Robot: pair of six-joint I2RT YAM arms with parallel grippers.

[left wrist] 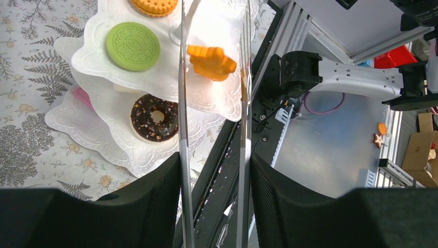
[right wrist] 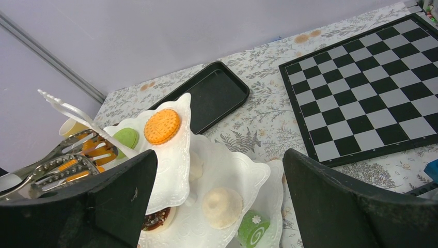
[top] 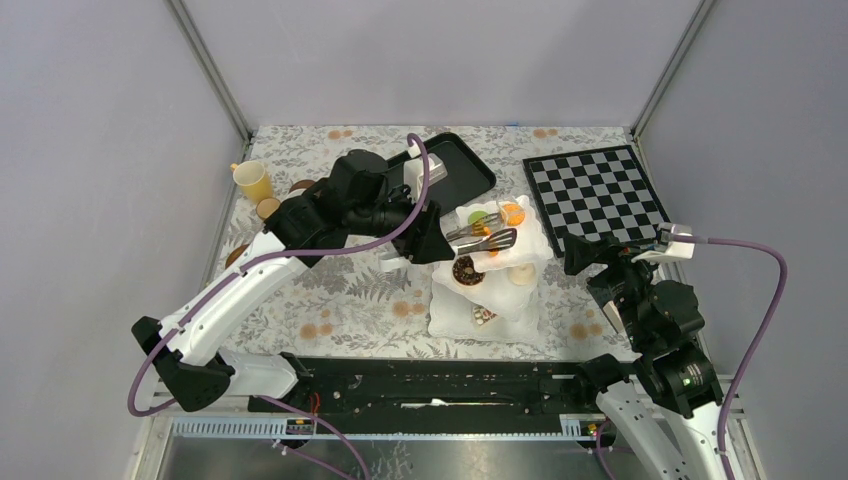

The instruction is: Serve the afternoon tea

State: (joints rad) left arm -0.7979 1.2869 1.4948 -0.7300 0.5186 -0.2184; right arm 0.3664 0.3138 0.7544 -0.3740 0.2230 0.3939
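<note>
The white stand [left wrist: 160, 77] sits just ahead of both grippers. The right gripper [right wrist: 219, 165] is wide open with nothing in it. The left gripper [left wrist: 214, 175] opens the tongs [left wrist: 182, 103] over the top tier. An orange cake [left wrist: 212, 62] lies between the tong arms, beside a green macaron [left wrist: 132, 46].

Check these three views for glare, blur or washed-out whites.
Top external: evenly lit and sharp, though the white stand is nearly washed out. Left wrist: the silver tongs sit close to the lens as bright, soft streaks; the doughnut is crisp. Right wrist: chessboard sharp, the tongs' tips at the left edge soft.
</note>
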